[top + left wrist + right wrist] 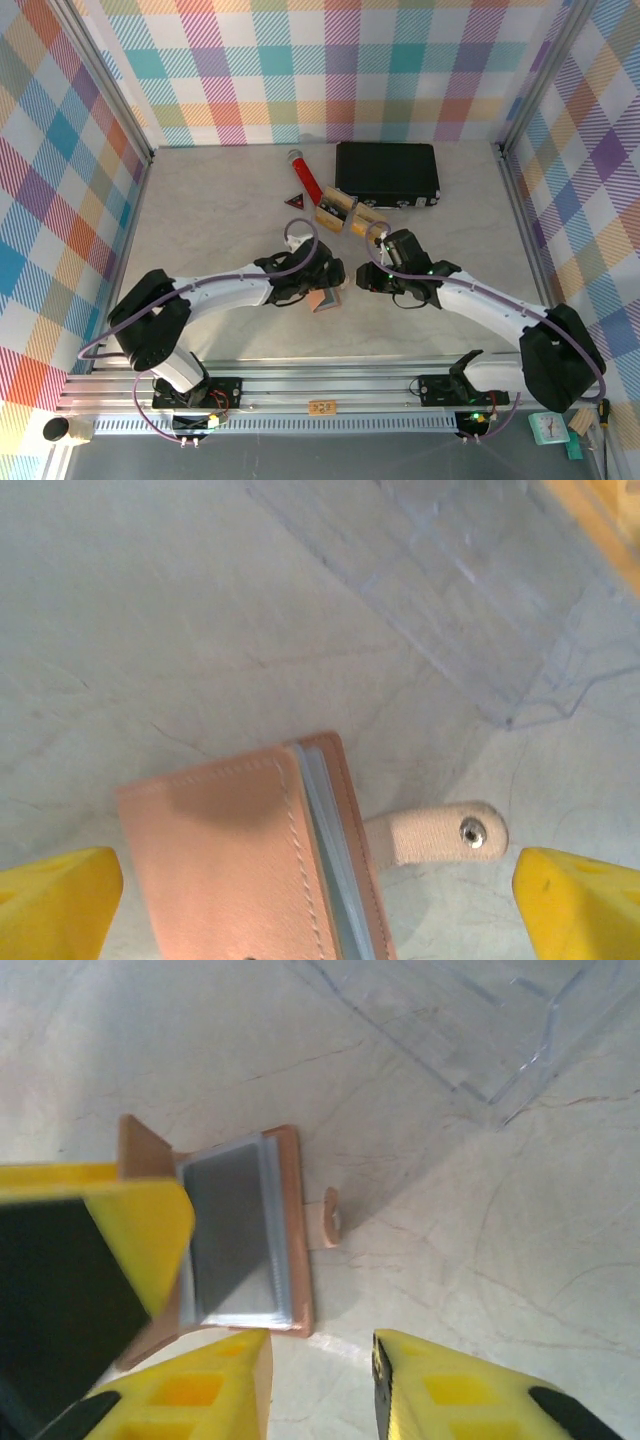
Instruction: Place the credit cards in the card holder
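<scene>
The reddish-brown card holder (326, 301) lies on the table between the two arms. Its cover (140, 1147) is lifted, baring the clear sleeves (238, 1228), and its snap strap (440, 834) sticks out to the side. My left gripper (320, 905) hangs right over it, open wide, one yellow fingertip (60, 900) off each side. My right gripper (320, 1390) is just beside the holder's edge, open a little with nothing between its fingers. The gold-tan credit cards (337, 208) stand in a clear tray (352, 215) farther back.
A big black case (387, 172) lies at the back. A red cylinder (301, 175) and a red triangle (294, 201) lie left of the tray. The tray's clear wall (470, 1030) is close beyond the holder.
</scene>
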Motion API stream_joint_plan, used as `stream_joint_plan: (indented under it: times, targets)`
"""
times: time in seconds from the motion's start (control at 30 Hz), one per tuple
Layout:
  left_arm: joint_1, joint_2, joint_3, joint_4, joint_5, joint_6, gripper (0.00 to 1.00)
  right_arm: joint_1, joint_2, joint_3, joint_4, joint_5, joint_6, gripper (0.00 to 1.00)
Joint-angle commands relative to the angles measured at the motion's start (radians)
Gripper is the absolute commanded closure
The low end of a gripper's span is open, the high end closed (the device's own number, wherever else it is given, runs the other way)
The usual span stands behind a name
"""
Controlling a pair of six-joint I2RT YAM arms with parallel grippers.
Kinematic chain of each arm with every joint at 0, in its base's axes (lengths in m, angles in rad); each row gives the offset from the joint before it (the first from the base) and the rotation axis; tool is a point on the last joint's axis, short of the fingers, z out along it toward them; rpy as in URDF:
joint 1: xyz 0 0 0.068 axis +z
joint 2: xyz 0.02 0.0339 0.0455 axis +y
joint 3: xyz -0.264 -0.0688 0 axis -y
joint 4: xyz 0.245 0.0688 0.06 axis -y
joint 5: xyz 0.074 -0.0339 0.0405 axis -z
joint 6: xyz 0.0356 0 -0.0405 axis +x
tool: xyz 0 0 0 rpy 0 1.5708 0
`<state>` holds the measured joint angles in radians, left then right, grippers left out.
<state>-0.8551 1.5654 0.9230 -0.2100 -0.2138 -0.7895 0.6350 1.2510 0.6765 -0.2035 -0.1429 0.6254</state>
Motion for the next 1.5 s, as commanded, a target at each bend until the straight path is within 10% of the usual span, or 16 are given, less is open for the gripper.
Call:
stream_joint_plan:
  times: [0.0, 0.43, 1.47]
  targets:
    - [0.057, -0.06, 0.031, -0.059, -0.01, 0.048, 0.0, 0.045, -0.025, 0.031, -0.011, -0.03, 0.013, 0.75]
    - [0.32, -0.216, 0.001, -0.197, 0.053, 0.136, 0.0, 0.355, 0.22, 0.321, -0.046, 0.023, -0.064, 0.91]
    - [0.254, -0.063, 0.039, -0.271, 0.108, 0.333, 0.0, 0.216, 0.464, 0.188, 0.116, 0.016, -0.039, 1.0]
